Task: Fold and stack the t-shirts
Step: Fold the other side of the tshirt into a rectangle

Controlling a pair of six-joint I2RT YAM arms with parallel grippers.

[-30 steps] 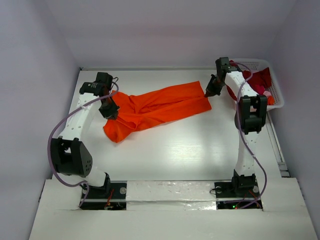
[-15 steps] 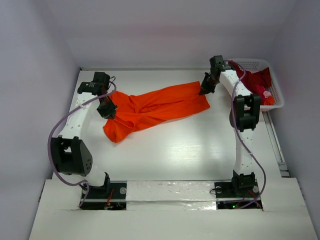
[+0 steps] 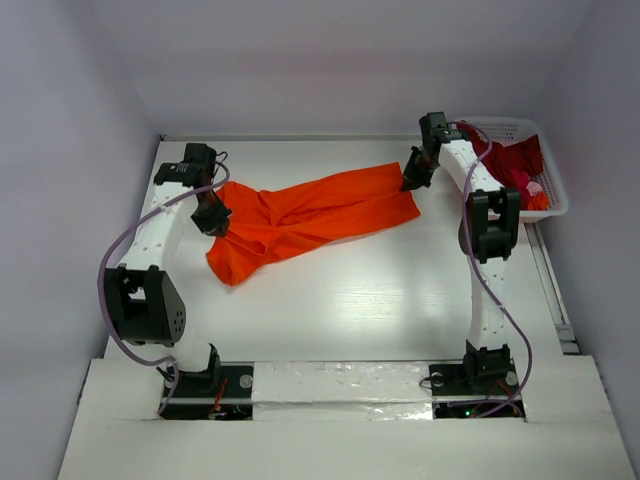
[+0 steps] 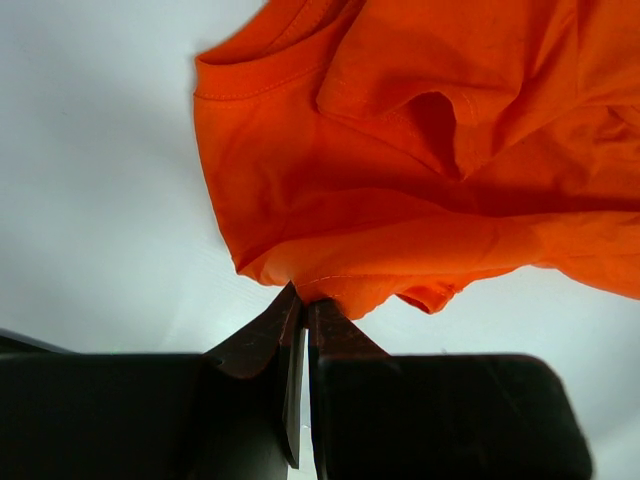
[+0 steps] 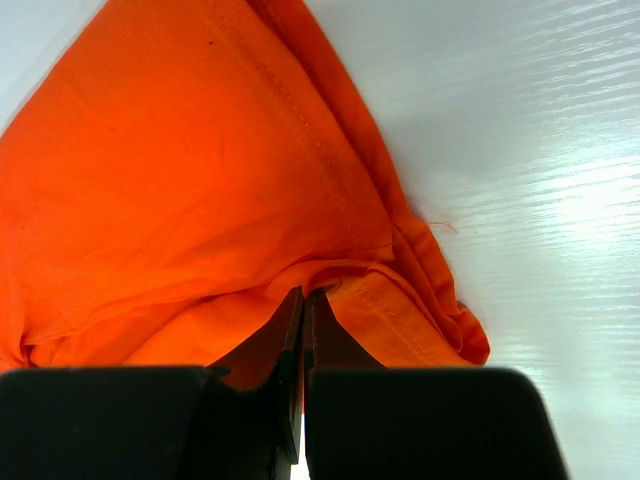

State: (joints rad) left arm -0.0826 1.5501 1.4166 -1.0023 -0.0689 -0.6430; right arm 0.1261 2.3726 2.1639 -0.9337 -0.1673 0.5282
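The orange t-shirt (image 3: pixel 310 215) lies stretched across the far part of the table, bunched in long folds. My left gripper (image 3: pixel 213 218) is shut on its left end; in the left wrist view the cloth (image 4: pixel 400 150) hangs from the closed tips (image 4: pixel 303 300). My right gripper (image 3: pixel 413 178) is shut on the middle of its right edge; in the right wrist view the hem (image 5: pixel 400 320) is pinched at the tips (image 5: pixel 303 297). Dark red t-shirts (image 3: pixel 510 160) lie heaped in the white basket (image 3: pixel 555 195) at the far right.
The basket stands just right of the right arm, against the right wall. Purple walls enclose the table on the left, back and right. White bare table (image 3: pixel 350 300) lies in front of the shirt.
Both grippers moved slightly to the left over the last second, still holding the shirt's ends; the shirt shifted a little with them. Little change in the last half second.
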